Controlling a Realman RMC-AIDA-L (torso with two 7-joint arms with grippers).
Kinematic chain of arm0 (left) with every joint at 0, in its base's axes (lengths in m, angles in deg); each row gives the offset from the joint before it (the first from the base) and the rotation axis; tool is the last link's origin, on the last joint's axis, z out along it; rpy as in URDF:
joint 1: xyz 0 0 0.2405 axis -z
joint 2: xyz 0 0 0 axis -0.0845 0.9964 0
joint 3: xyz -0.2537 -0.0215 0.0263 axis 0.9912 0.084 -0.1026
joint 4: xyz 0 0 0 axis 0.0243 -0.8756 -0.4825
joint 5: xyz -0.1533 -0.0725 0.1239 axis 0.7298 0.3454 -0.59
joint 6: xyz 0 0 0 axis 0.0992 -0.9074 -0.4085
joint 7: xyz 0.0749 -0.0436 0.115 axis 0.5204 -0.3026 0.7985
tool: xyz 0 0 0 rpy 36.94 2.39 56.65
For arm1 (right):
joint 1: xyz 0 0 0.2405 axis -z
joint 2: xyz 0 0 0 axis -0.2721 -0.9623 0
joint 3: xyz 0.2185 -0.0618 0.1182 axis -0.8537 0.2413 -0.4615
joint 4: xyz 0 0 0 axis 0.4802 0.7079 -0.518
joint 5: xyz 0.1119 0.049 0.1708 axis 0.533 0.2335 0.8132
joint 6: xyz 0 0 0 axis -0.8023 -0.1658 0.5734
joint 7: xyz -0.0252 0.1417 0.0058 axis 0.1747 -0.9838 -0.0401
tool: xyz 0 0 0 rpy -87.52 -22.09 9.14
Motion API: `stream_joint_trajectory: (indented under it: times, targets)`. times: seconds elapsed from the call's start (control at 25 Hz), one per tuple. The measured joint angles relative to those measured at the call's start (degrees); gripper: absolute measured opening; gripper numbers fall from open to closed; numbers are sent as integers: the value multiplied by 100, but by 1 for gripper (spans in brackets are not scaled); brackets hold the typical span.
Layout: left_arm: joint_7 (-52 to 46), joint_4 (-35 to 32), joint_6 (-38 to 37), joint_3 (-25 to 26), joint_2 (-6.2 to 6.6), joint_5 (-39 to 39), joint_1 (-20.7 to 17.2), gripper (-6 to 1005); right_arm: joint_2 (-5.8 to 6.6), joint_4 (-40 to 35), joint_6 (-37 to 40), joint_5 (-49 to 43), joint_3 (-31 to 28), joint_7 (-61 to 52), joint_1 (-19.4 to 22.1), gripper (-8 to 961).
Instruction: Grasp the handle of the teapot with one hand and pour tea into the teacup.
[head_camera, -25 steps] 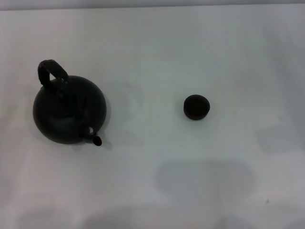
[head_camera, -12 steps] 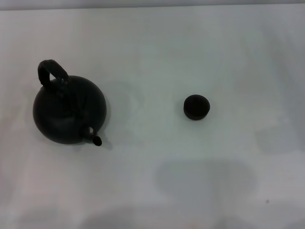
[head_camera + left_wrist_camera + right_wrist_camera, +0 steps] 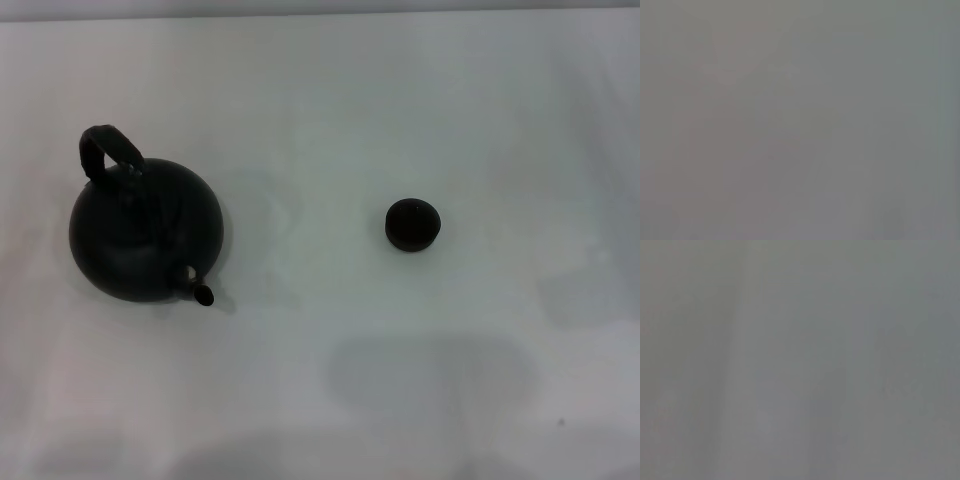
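The matte black teapot (image 3: 145, 230) stands on the white table at the left of the head view, its short spout (image 3: 202, 293) pointing toward the near right. Its arched handle (image 3: 108, 148) rises at the far side of the pot. The small black teacup (image 3: 412, 224) sits alone right of centre, well apart from the pot. Neither gripper shows in the head view. Both wrist views hold only a plain grey surface, with no fingers and no task object in them.
The white table (image 3: 330, 380) stretches around both objects, with soft grey shadows near the front edge. A darker strip marks the table's far edge (image 3: 320, 10) at the top of the head view.
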Motion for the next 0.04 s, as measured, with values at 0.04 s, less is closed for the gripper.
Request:
stream_joint_trajectory:
  times: [0.04]
  targets:
    - [0, 0, -17, 0, 0, 0, -6, 535, 0, 0, 0, 0, -1, 1, 2, 825]
